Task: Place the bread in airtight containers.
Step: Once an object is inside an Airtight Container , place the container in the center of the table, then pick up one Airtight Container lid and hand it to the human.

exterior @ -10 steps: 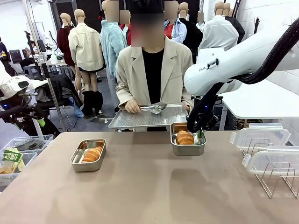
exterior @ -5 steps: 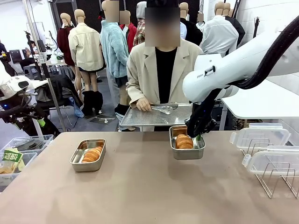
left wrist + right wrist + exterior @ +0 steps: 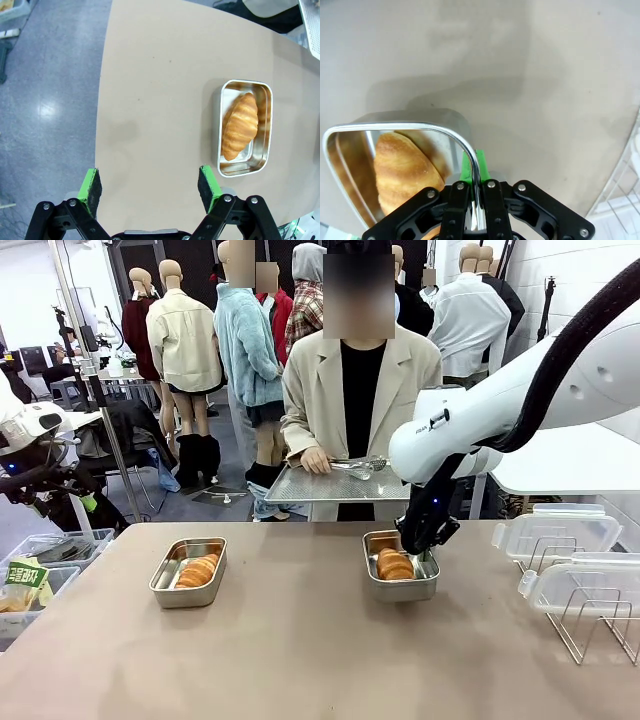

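- Matte tan tabletop fills the near part of the front view, with a person in a beige jacket standing at its far side.
- On the robot's left sits the shiny round-cornered steel left tin. The ridged golden-orange left roll lies slantwise inside it.
- Right of centre, the matching steel right tin holds the ridged golden right roll.
- The black, green-padded right gripper reaches down to this tin's far right rim.
- The person holds a flat perforated steel tray with metal tongs on it.
- Clear plastic lids lean in a thin wire rack on the table's right side.
- From the left wrist, the left gripper hangs with its jaws wide apart and nothing between them, over bare tabletop near the edge and the glossy grey floor.
- To its right, the left tin cradles the left roll, a curved, ridged crescent.
- From the right wrist, the right gripper is clamped on the rolled rim of the right tin, one green pad outside the wall.
- The right roll lies inside, mirrored in the polished wall.
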Robot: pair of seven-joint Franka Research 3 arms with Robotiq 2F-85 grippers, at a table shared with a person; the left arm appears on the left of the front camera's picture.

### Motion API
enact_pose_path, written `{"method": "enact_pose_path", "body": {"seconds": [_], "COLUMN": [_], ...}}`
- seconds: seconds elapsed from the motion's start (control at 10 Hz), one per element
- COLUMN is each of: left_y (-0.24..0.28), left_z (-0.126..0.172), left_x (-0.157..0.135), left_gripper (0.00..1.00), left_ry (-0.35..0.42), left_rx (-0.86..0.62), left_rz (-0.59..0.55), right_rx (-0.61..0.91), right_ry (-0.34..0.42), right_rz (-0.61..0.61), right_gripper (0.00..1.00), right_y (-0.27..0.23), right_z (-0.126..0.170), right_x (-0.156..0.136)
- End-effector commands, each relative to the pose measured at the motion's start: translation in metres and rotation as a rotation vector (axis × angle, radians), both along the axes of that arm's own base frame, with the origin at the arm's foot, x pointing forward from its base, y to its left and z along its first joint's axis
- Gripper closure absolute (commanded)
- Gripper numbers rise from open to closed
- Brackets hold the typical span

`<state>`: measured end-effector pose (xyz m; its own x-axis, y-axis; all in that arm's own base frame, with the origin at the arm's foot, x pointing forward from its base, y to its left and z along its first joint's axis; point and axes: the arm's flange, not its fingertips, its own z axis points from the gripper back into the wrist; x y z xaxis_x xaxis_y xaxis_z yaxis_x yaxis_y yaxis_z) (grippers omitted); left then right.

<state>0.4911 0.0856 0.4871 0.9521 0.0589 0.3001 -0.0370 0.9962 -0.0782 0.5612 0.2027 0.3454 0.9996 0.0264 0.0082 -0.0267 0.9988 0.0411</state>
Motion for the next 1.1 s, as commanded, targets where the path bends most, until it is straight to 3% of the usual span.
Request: {"method": "enact_pose_path", "body": {"seconds": [0.0, 0.7, 1.0], "left_y": [0.000, 0.000, 0.000], "left_z": [0.001, 0.001, 0.001], "left_x": [-0.002, -0.002, -0.002], "left_gripper": [0.00, 0.00, 0.00], "left_ry": [-0.008, -0.008, -0.008], "left_rx": [0.011, 0.011, 0.011], "left_rz": [0.005, 0.005, 0.005], "right_rx": [0.010, 0.057, 0.066], "right_ry": [0.005, -0.044, -0.037], "right_rz": [0.014, -0.026, -0.041], "right_gripper": [1.00, 0.97, 0.38], "right_y": [-0.001, -0.011, -0.017], "right_z": [-0.002, -0.007, 0.001], "right_x": [0.013, 0.012, 0.012]}}
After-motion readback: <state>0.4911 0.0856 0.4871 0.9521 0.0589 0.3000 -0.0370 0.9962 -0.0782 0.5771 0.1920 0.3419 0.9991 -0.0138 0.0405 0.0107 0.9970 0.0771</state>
